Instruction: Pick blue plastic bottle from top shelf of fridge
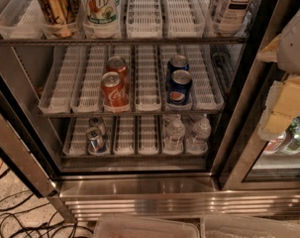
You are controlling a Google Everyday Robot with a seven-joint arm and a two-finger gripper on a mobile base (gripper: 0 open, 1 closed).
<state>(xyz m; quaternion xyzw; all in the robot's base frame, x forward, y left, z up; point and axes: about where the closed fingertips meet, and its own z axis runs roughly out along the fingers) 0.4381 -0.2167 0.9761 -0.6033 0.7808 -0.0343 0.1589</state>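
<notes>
The blue plastic bottle (233, 6) stands at the right end of the top shelf (120, 41) of the fridge (139, 187). Only its lower body shows, with a white-and-navy "TEA" label; the cap is cut off by the top of the view. My gripper (280, 110), white with yellowish parts, hangs at the right edge of the view. It is outside the fridge, in front of the dark door post, below and to the right of the bottle and apart from it.
A gold can (55, 6) and a 7UP can (102, 6) share the top shelf. Coca-Cola cans (115, 90) and Pepsi cans (180, 86) sit on the middle rack, silver cans (96, 135) and water bottles (175, 133) below. The open door edge (16, 148) is at left, cables (11, 212) on the floor.
</notes>
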